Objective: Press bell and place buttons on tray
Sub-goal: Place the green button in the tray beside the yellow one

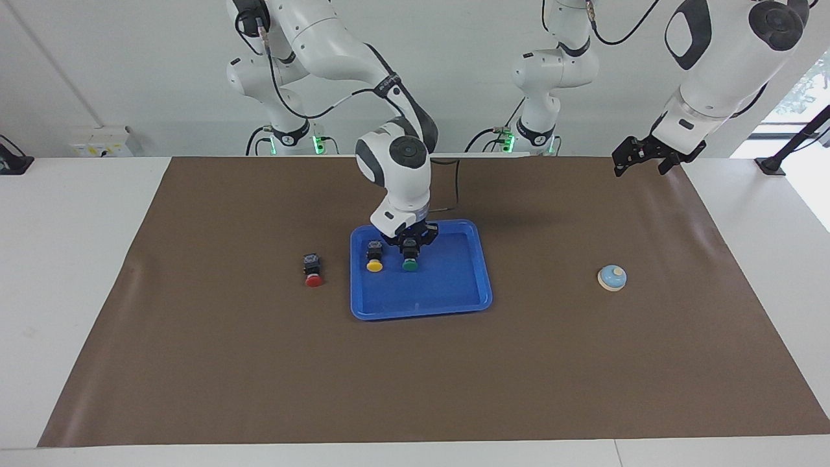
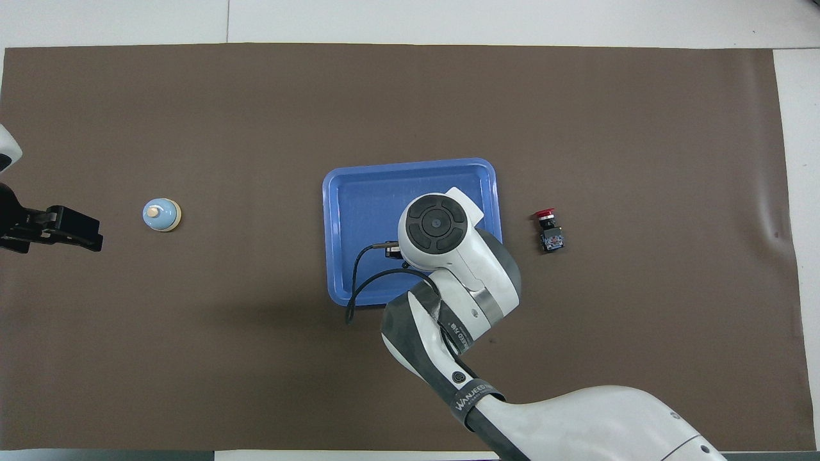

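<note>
Tray [image 1: 454, 295]: shallow bright-blue rectangle, rounded corners, raised rim; mid-mat, long sides running left to right across my front.
Yellow button [image 1: 374, 255]: black blocky body, round yellow cap; lies in the tray at the corner nearest my right arm's base, about 10 o'clock from the tray's centre in the facing view.
Green button [image 1: 409, 264]: same black body, green cap; in the tray just beside the yellow one, at its 3 o'clock in the facing view, cap pointing away from me.
Red button [image 1: 313, 270]: black body, red cap; on the mat outside the tray, toward my right arm's end, at the tray's 9 o'clock in the facing view.
Bell [image 1: 611, 277]: small light-blue dome, cream base rim, yellowish knob on top; on the mat well apart from the tray, toward my left arm's end, at its 3 o'clock in the facing view.
My right gripper [image 1: 408, 248]: down in the tray, clamped on the green button's body.
My left gripper [image 1: 639, 158]: waiting in the air over the mat's edge at my left arm's end, fingers apart, holding nothing.
</note>
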Tool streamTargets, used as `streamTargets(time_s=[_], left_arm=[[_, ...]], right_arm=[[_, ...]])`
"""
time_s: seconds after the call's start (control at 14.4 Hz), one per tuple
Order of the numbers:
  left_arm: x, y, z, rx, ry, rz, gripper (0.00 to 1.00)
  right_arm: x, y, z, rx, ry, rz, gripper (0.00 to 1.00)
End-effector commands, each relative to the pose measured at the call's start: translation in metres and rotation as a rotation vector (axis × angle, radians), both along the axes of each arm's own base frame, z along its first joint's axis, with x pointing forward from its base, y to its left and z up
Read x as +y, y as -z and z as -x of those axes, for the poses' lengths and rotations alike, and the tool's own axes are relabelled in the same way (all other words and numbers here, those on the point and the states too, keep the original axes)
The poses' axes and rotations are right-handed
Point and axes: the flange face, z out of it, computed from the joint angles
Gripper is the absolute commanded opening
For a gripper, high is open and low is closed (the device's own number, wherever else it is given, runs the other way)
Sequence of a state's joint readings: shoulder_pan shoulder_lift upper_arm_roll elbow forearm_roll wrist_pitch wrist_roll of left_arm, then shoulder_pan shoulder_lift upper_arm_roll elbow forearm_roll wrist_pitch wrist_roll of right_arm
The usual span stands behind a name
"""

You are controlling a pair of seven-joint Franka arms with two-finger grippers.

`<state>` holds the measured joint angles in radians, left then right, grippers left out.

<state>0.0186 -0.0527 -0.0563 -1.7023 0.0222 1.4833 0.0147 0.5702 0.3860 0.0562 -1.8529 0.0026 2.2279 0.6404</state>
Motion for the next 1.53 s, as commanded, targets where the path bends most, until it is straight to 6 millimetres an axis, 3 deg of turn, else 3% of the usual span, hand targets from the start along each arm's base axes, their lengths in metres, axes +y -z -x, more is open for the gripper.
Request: streamTargets(time_s=[0.0,0.07,0.14,0.28,0.42,0.55,0.69,0.9,1.11,1.18,1.46], left_arm=[[0.002,-0.004,0.007,-0.014,-0.007,0.007,1.0],[0.002,-0.004,0.007,-0.014,-0.007,0.007,1.0],[0.002,-0.004,0.007,-0.014,-0.007,0.007,1.0],[0.002,-0.004,0.007,-0.014,-0.007,0.007,1.0],[0.002,-0.004,0.007,-0.014,-0.007,0.007,1.0],[0.002,-0.004,0.007,-0.014,-0.007,0.007,1.0],[0.002,-0.004,0.007,-0.014,-0.007,0.007,1.0],[0.002,-0.004,0.007,-0.014,-0.007,0.007,1.0],[0.002,-0.004,0.007,-0.014,-0.007,0.007,1.0],[0.002,-0.004,0.007,-0.014,-0.007,0.007,1.0],[0.002,-0.005,0.007,-0.016,-0.007,0.007,1.0]], right_arm=[[0.001,0.002,0.0,-0.005,0.031,-0.019,0.42],[0.0,0.004,0.002,-0.002,0.03,-0.015,0.7],[0.0,0.004,0.002,-0.002,0.03,-0.015,0.85],[0.003,0.005,0.005,0.003,0.025,-0.011,1.0],[0.005,-0.006,0.002,0.009,0.023,-0.006,1.0],[-0.016,-0.041,-0.017,0.009,0.044,0.001,1.0],[-0.063,-0.074,-0.038,-0.015,0.042,-0.01,1.0],[-0.143,-0.09,-0.058,-0.016,-0.029,-0.001,1.0],[-0.226,-0.07,-0.06,0.017,-0.113,0.007,1.0],[-0.24,-0.06,-0.057,-0.004,-0.113,0.003,1.0],[-0.249,-0.024,-0.032,-0.029,-0.111,0.001,1.0]])
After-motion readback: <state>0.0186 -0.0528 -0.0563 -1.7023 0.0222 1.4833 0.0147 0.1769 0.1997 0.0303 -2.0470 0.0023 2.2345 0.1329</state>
